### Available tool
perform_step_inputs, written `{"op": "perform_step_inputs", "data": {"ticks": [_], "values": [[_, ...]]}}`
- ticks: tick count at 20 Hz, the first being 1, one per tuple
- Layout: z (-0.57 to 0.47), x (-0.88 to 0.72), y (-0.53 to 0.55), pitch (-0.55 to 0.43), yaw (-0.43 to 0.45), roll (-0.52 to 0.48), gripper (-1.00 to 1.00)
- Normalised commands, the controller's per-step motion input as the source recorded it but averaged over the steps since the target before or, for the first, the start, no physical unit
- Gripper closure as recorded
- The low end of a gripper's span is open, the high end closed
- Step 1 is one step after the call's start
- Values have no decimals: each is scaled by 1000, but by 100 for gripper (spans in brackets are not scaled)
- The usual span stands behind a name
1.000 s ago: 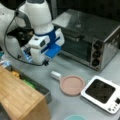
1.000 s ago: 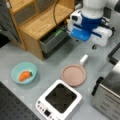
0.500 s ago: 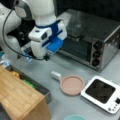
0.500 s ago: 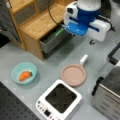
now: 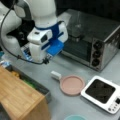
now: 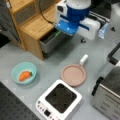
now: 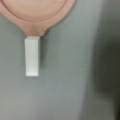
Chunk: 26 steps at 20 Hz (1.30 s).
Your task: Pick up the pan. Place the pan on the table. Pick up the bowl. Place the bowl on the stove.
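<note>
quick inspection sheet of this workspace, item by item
surface: grey table, no spills seen.
job's things: pan flat on the table beside the stove, stove top bare; bowl on the table at a front view's left, holding an orange carrot-like item.
clutter: wooden board over an open bin.
grippers: gripper fingers not visible; arm raised above the pan's handle, holding nothing visible.
cables: black cable looping off the arm.
surroundings: steel toaster oven, wooden shelves.
</note>
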Motion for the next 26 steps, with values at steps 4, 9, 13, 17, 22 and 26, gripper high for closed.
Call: {"op": "perform_step_inputs", "data": {"ticks": [4, 9, 13, 17, 22, 26], "values": [[232, 680, -595, 239, 187, -26, -100], [151, 600, -515, 216, 143, -15, -100], [175, 516, -461, 230, 141, -7, -100], [194, 599, -451, 270, 105, -13, -100], [119, 734, -409, 289, 83, -36, -100], [107, 641, -279, 293, 64, -35, -100]]}}
